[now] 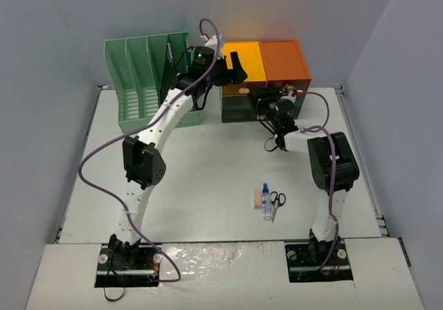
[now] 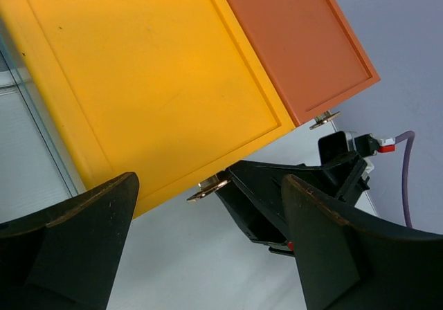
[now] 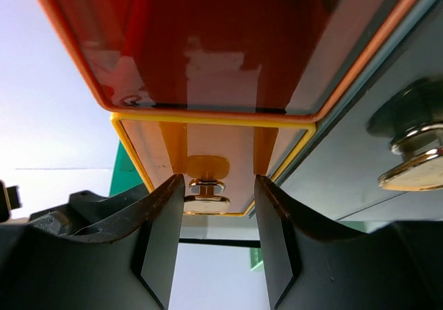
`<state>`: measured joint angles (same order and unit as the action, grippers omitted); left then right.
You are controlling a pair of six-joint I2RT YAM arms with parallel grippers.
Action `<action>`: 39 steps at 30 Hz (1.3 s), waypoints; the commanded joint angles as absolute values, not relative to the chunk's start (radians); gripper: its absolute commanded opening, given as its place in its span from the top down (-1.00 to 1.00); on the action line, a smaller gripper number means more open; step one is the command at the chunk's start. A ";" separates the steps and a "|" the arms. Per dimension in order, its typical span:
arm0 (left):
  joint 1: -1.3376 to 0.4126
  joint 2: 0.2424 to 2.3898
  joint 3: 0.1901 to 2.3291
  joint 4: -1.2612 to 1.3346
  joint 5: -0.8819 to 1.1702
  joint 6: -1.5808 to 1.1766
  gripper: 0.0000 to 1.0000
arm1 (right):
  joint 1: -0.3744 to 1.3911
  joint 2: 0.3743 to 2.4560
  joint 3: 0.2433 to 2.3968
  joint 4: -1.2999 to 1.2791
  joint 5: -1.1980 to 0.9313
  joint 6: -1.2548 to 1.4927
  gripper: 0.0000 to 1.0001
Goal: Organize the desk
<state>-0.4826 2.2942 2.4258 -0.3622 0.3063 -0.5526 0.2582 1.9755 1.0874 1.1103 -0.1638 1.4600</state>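
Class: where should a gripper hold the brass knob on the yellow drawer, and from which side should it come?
Pinch the brass knob behind its flat head, one finger each side of the stem, coming straight at the yellow drawer from in front: the head juts out and should stop slipping.

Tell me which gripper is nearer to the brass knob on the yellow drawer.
Right. The right gripper has its fingertips just short of the brass knob, jaws not closed on it. The left gripper is open above the cabinet's yellow top, farther from the knob.
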 commanded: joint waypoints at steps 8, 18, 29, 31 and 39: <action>-0.429 2.243 2.381 -0.498 0.282 -0.545 -0.64 | 0.333 2.029 1.207 1.315 -0.125 1.588 0.18; -0.427 2.238 2.382 -0.495 0.285 -0.546 -0.65 | 0.334 2.001 1.206 1.229 -0.089 1.553 0.42; -0.426 2.167 2.363 -0.488 0.300 -0.518 -0.64 | 0.323 1.941 1.157 1.211 -0.088 1.531 0.12; -0.427 2.148 2.352 -0.485 0.303 -0.509 -0.64 | 0.320 1.930 1.143 1.205 -0.086 1.524 0.09; -0.424 2.109 2.350 -0.488 0.294 -0.491 -0.65 | 0.298 1.918 1.136 1.193 -0.092 1.519 0.19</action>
